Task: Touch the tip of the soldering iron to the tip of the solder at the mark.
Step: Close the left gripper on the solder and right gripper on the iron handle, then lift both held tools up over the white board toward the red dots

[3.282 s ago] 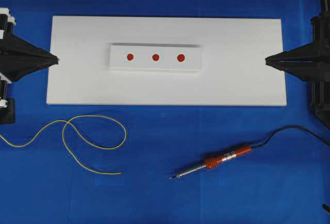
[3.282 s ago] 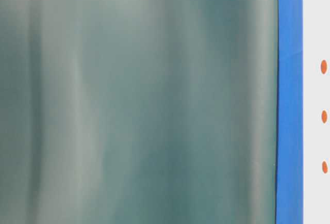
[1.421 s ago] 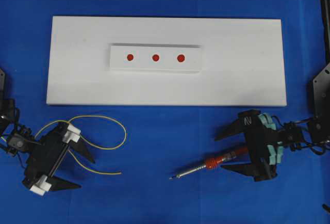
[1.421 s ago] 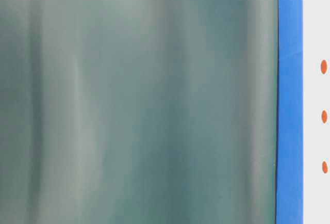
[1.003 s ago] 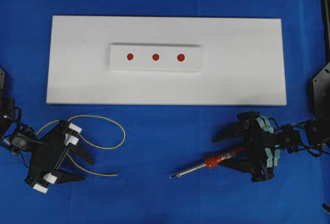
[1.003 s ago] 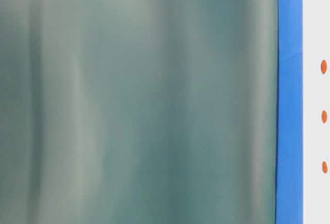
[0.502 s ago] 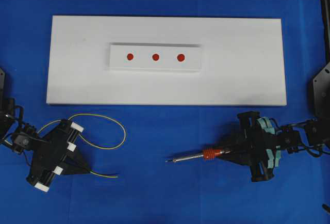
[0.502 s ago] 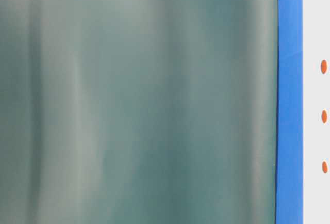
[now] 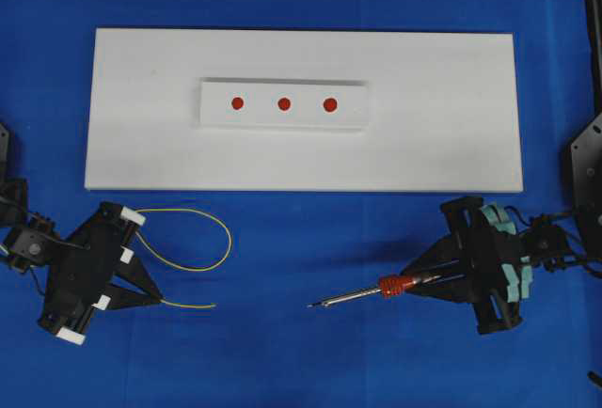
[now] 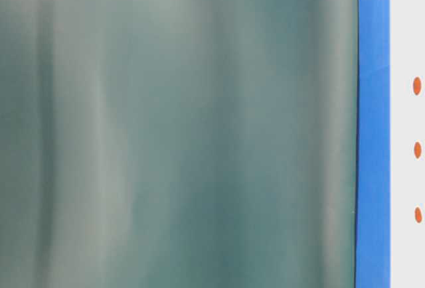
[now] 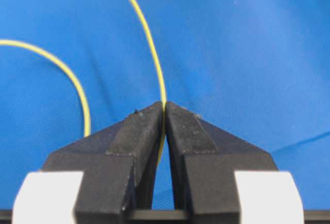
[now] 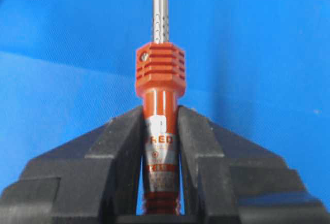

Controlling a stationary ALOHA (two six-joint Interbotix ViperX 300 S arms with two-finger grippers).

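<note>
Both grippers are clamped now: the left gripper (image 9: 155, 301) pinches the thin yellow solder wire (image 9: 193, 306) a little back from its free end, jaws fully together on it in the left wrist view (image 11: 165, 105), and the right gripper (image 9: 423, 281) squeezes the silver-and-red soldering iron (image 9: 376, 289) on its handle just behind the ribbed red collar (image 12: 160, 70).

Both are held up over the blue cloth (image 9: 301, 352) at 6 o'clock of the white board (image 9: 451, 145); wire at 7 o'clock, iron at 5 o'clock, well apart.

The three red dots (image 9: 283, 103) lie on the raised white strip (image 9: 216, 118) at board centre.

Risks (my judgement):
- The free end of the wire looks floppy, so it could droop or swing on the carry and miss the dot.
- The loose loop trailing at 12 o'clock of the left gripper may drag or snag.
- The round handle could roll or tilt in the jaws, throwing the long tip off.
- The black cord may tug the iron.
- Which dot is the mark is unclear.

Hard to see:
- The table-level view is mostly a blurred grey-green sheet, with only a blue edge and dots (image 10: 417, 150) visible.
- The iron's tip is cut off in the right wrist view.
- The cord is hidden behind the right gripper overhead.
</note>
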